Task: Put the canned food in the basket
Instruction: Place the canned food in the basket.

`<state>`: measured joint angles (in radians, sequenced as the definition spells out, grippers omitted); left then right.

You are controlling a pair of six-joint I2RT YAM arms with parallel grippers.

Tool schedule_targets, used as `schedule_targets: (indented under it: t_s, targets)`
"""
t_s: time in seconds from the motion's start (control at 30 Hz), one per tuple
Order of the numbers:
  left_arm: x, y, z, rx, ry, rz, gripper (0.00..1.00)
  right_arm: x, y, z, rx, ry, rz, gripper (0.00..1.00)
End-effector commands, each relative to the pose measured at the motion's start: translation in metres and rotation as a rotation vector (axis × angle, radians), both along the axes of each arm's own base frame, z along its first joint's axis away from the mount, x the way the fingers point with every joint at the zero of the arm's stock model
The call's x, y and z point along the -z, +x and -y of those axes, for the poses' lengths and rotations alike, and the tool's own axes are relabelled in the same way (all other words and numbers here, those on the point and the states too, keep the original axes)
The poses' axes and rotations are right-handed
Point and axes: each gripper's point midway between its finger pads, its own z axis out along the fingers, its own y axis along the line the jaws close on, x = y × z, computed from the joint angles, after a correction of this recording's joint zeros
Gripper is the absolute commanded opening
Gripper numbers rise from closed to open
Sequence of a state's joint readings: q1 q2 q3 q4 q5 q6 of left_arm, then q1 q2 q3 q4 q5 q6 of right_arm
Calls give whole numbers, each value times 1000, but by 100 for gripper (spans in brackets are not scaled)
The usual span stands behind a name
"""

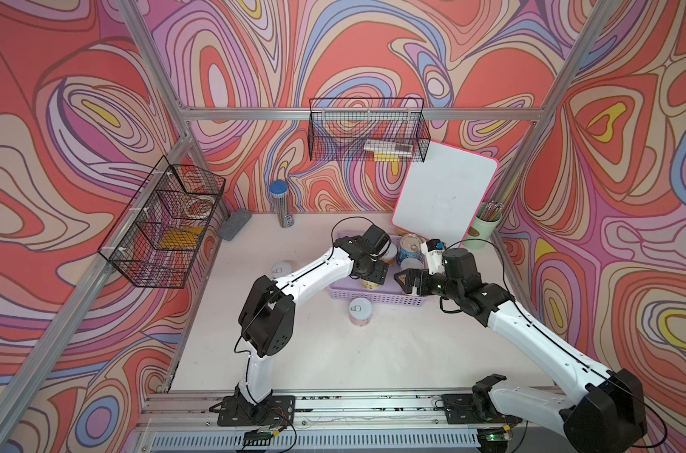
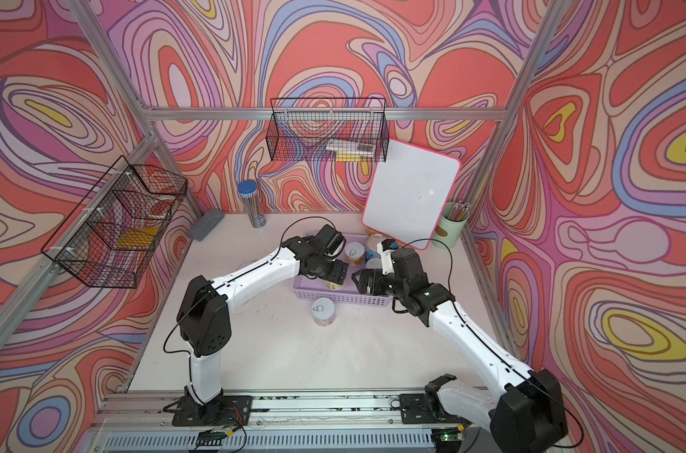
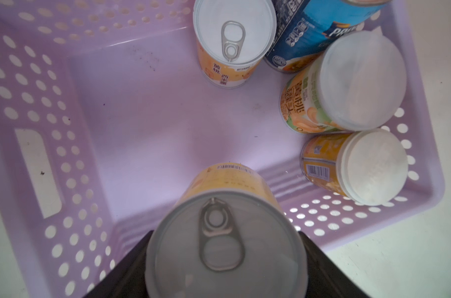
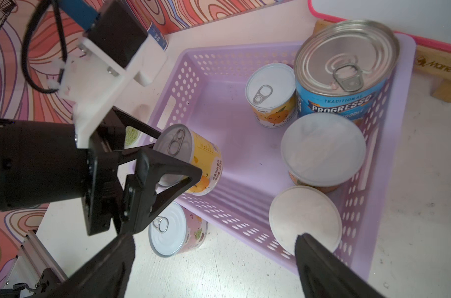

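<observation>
Nearest, two white robot arms rise from a metal rail (image 1: 373, 404) at the front edge of a white tabletop (image 1: 333, 361). Further in, a pink can (image 1: 359, 311) stands upright on the tabletop, just in front of a lavender basket (image 1: 376, 299) with perforated sides.

The left end effector (image 4: 176, 154) is over the near left part of the basket. Its jaws are closed on the sides of a yellow can (image 3: 224, 245), which is tilted with its pull-tab lid facing the wrist. Whether this can touches the basket floor cannot be told. The right end effector (image 1: 406, 283) hangs over the basket's near right end, jaws spread wide and holding nothing.

Four more cans stand in the right half of the basket. Closest is a capped can (image 4: 304, 219) with a plain white lid, and a second capped can (image 4: 322, 149) is just behind it. At the far side are a small can (image 4: 271, 95) with a pull tab and a large blue can (image 4: 345, 77), side by side. Left of the basket and apart from it, beyond the left arm, a can (image 1: 282, 270) stands on the tabletop.

Farthest back, a whiteboard (image 1: 445, 192) with a pink edge leans behind the basket. A green cup (image 1: 482, 231) of pencils is beside it in the right corner. A pencil tube (image 1: 281, 206) with a blue cap stands at the back wall, and a grey eraser (image 1: 234, 229) lies in the left corner. Black wire baskets (image 1: 367, 129) hang on the swirl-patterned walls.
</observation>
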<state>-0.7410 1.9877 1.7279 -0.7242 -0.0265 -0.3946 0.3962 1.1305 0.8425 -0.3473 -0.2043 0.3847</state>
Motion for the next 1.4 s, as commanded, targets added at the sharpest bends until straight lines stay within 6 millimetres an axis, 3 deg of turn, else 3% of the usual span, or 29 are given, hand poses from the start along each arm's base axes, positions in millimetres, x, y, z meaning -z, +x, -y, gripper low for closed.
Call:
schedule_targets:
  t_s: [0.0,0.5,0.87,1.37]
  targets:
    - [-31,26,24,14,-84,125,62,-10,7,11,65,25,57,98]
    - [-3,53,49,-17,-113,123,60,-18,6,25,130,25,95,98]
    - [14,65,58,-61,-141,129,58,-1,7,30,158,116,10,98]
    - [36,73,77,-81,-196,82,58,4,4,31,157,124,-2,98]
